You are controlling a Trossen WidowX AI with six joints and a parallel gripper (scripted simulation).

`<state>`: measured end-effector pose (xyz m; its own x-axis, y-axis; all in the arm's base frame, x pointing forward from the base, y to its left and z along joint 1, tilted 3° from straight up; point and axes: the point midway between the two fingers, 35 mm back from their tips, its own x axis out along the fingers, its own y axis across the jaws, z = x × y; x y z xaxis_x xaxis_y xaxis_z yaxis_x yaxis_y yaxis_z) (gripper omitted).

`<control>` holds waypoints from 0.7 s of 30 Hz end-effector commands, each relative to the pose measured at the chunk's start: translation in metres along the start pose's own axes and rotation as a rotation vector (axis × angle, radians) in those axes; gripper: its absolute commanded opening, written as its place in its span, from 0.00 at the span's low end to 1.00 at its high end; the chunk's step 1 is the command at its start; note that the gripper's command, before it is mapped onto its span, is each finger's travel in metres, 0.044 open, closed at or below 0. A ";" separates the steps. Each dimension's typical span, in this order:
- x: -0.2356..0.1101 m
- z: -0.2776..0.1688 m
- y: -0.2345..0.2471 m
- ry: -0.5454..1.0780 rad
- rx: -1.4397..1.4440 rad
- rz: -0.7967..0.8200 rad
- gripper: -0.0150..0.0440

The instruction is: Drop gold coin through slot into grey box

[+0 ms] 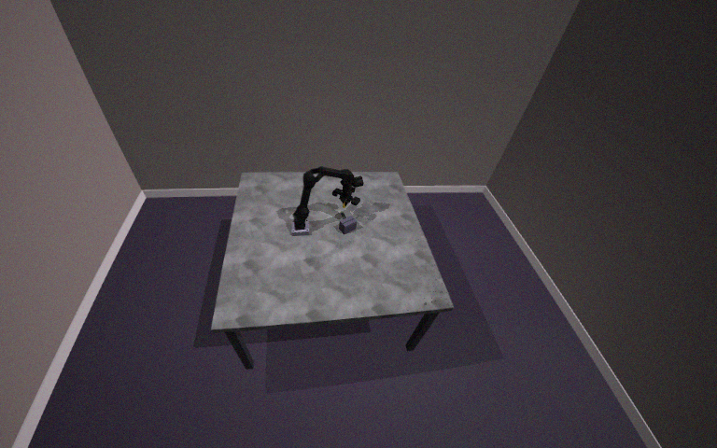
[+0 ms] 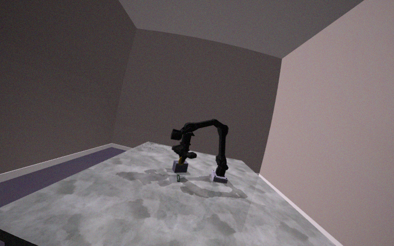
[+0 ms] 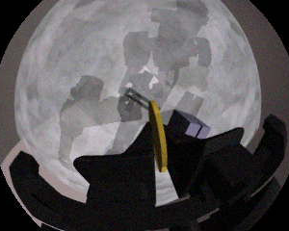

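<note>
The gripper (image 3: pixel 159 154) is clamped nearly shut on the gold coin (image 3: pixel 159 134), pinching its flat faces so the thin rim points downward, the way it would need to meet a narrow slot. From the exterior view the coin (image 2: pixel 180 160) hangs just above the grey box (image 2: pixel 179 166), close to the lid; I cannot make out the slot itself. The dark-green holder (image 2: pixel 178 178) sits vacated on the marbled table (image 2: pixel 101 207), near the box. The arm (image 2: pixel 222 137) arches over from its base (image 2: pixel 214 179), wrist pointing down, presumably to lower the coin straight.
</note>
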<state>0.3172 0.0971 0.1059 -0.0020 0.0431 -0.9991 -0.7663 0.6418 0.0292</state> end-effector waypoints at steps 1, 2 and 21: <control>0.001 -0.002 0.000 0.007 0.118 0.000 0.25; 0.001 -0.002 0.000 0.007 0.152 0.000 0.25; 0.000 -0.013 -0.012 0.007 0.408 -0.002 0.25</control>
<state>0.3180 0.0871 0.1059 -0.0027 0.0415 -0.9991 -0.4497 0.8924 0.0383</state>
